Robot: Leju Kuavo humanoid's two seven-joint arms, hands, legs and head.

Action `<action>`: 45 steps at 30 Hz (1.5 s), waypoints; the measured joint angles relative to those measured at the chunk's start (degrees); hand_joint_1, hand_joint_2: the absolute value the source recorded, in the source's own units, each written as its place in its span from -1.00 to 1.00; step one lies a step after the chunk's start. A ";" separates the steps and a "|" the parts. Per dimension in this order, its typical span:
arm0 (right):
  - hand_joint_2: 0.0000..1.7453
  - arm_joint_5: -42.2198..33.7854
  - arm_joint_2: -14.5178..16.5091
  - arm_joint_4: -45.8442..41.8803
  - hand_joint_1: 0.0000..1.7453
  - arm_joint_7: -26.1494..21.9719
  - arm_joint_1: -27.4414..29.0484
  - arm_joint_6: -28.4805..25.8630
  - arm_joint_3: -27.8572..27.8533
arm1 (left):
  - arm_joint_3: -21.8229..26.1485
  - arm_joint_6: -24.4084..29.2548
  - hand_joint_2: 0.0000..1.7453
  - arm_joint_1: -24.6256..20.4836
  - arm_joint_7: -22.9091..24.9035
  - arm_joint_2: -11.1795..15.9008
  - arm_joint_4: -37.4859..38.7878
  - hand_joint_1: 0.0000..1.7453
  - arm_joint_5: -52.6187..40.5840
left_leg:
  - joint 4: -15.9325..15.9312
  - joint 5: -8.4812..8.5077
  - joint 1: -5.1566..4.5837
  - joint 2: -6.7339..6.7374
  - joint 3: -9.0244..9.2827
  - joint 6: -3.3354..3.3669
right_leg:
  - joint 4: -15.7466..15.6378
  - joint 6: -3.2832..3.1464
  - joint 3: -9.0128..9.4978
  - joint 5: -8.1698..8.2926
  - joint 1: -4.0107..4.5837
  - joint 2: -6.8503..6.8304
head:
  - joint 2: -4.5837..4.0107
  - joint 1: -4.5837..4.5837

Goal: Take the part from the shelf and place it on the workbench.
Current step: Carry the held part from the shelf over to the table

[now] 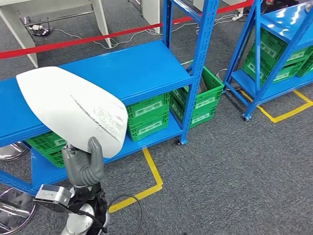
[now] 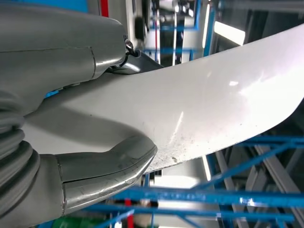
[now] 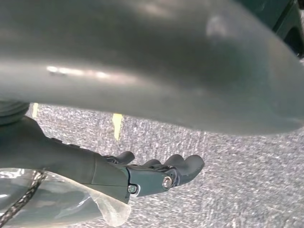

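Blue shelf (image 1: 140,68) behind, green crates (image 1: 147,117) on its lower level. White curved part (image 1: 70,110) held up in front of shelf, clear of it. Left hand (image 1: 84,164) grips part's lower edge, thumb over front. Right hand (image 3: 157,173) holds nothing, fingers loosely extended over grey carpet (image 3: 215,180).

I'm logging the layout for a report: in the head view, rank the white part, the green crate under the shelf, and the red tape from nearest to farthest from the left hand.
1. White part: held by the left hand.
2. Green crate: on the lower shelf, off to the right.
3. Red tape: beyond the shelf, stretched across the far side.
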 joint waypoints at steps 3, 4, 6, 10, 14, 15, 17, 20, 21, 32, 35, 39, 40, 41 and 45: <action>-1.00 0.51 -0.04 0.00 -1.00 -0.05 0.01 0.08 0.05 | 0.35 -0.25 1.00 0.48 0.00 -0.06 0.00 1.00 0.17 | -1.35 0.38 -0.03 0.24 0.01 0.51 | 0.04 1.23 -1.23 0.80 -0.25 1.69 | 0.00 -0.05; -1.00 0.70 -0.07 0.00 -1.00 -0.06 0.09 0.13 0.07 | 0.48 -0.38 1.00 0.56 0.00 -0.13 0.00 1.00 0.09 | -1.54 0.66 0.06 0.96 -0.05 0.83 | 0.42 1.53 -1.72 0.52 -0.20 1.30 | 0.00 0.04; -1.00 1.03 -0.15 0.00 -1.00 -0.02 0.12 0.24 0.10 | 0.73 -0.65 1.00 0.68 0.00 -0.29 0.00 1.00 -0.16 | -1.91 1.16 0.30 2.54 -0.26 1.40 | 4.27 2.00 -3.87 -2.04 -0.06 -1.28 | 0.00 0.55; -1.00 1.44 -0.20 0.00 -1.00 0.01 0.06 0.51 0.15 | 1.26 -0.85 1.00 1.32 0.00 -0.28 0.00 1.00 -0.50 | -1.84 1.39 0.12 6.04 -0.89 1.61 | 16.33 2.84 -8.56 -7.48 -0.37 -4.77 | 0.00 0.98; -1.00 1.49 -0.41 0.00 -1.00 0.01 0.07 0.60 0.16 | 1.55 -0.87 1.00 1.37 0.00 -0.31 -0.02 1.00 -0.74 | -1.70 1.28 -0.07 8.70 -0.85 1.09 | 3.34 2.59 0.02 -2.78 -0.43 -7.99 | 0.00 1.01; -1.00 1.50 -0.44 0.00 -1.00 0.01 -0.05 0.61 0.18 | 1.60 -0.88 1.00 1.37 0.00 -0.32 -0.03 1.00 -0.76 | -1.62 1.21 -0.24 9.14 -0.85 0.80 | 0.79 2.23 1.54 -2.34 -0.31 -8.76 | 0.00 0.95; -1.00 1.51 -0.45 0.00 -1.00 0.01 -0.08 0.65 0.20 | 1.67 -0.91 1.00 1.37 0.00 -0.33 -0.04 1.00 -0.79 | -1.51 1.15 -0.49 10.03 -0.82 0.27 | -0.30 1.39 2.12 -2.29 -0.05 -8.50 | 0.00 0.87; -1.00 1.51 -0.48 0.00 -1.00 0.02 0.12 0.69 0.20 | 1.72 -0.93 1.00 1.32 -0.01 -0.32 -0.05 1.00 -0.80 | -0.10 -0.26 -0.13 8.66 -1.16 -0.69 | -0.40 0.31 1.81 -1.86 -0.21 -6.86 | 0.00 0.74; -1.00 1.53 -0.49 0.00 -1.00 -0.09 0.09 0.69 0.20 | 1.74 -0.87 1.00 1.36 -0.01 -0.30 -0.05 1.00 -0.80 | 2.17 -1.86 0.01 7.16 -2.03 -0.97 | -0.45 0.00 1.74 -1.67 -0.31 -6.31 | 0.00 0.67; -1.00 1.16 -1.88 -0.02 -1.00 -2.92 0.65 1.47 0.39 | 2.46 -1.18 1.00 3.19 -0.01 0.73 -2.03 1.00 -1.33 | -0.51 0.73 0.29 -1.40 -1.24 0.20 | 0.24 0.66 0.25 -0.78 -0.28 1.62 | 0.00 0.67; -1.00 1.15 -1.99 -0.02 -1.00 -2.87 0.98 1.47 0.42 | 2.55 -1.15 1.00 3.19 -0.02 0.62 -2.36 1.00 -1.37 | -1.22 1.20 0.35 0.69 -1.13 0.78 | 0.84 1.66 -0.88 -0.93 -0.42 1.08 | 0.00 0.81; -1.00 1.17 -2.08 -0.02 -1.00 -1.73 0.80 2.27 0.42 | 2.73 -0.39 1.00 3.53 -0.03 0.36 -2.61 1.00 -1.21 | -1.73 1.55 0.45 4.29 -1.13 1.25 | 12.99 2.48 -6.89 -7.29 -0.20 -4.49 | 0.00 1.43; -1.00 1.22 -2.09 -0.02 -1.00 -1.25 0.82 2.45 0.42 | 2.77 -0.10 1.00 3.69 -0.03 0.33 -2.62 1.00 -1.18 | -1.73 1.53 0.43 5.22 -1.18 1.26 | 15.84 2.61 -8.12 -8.19 -0.29 -4.73 | 0.00 1.42; -1.00 1.28 -2.12 -0.02 -1.00 -0.86 0.93 2.49 0.42 | 2.78 0.21 1.00 3.80 -0.03 0.32 -2.62 1.00 -1.17 | -1.73 1.51 0.43 6.06 -1.20 1.24 | 16.66 2.71 -8.31 -8.08 -0.39 -4.87 | 0.00 1.43; -1.00 0.83 -2.34 -0.02 -1.00 -0.03 1.00 1.77 0.42 | 2.82 1.00 1.00 3.83 -0.03 0.12 -2.56 1.00 -0.32 | -1.57 1.15 0.19 8.53 -0.98 0.63 | 3.39 2.43 -0.21 -2.90 -0.35 -8.00 | 0.00 1.42</action>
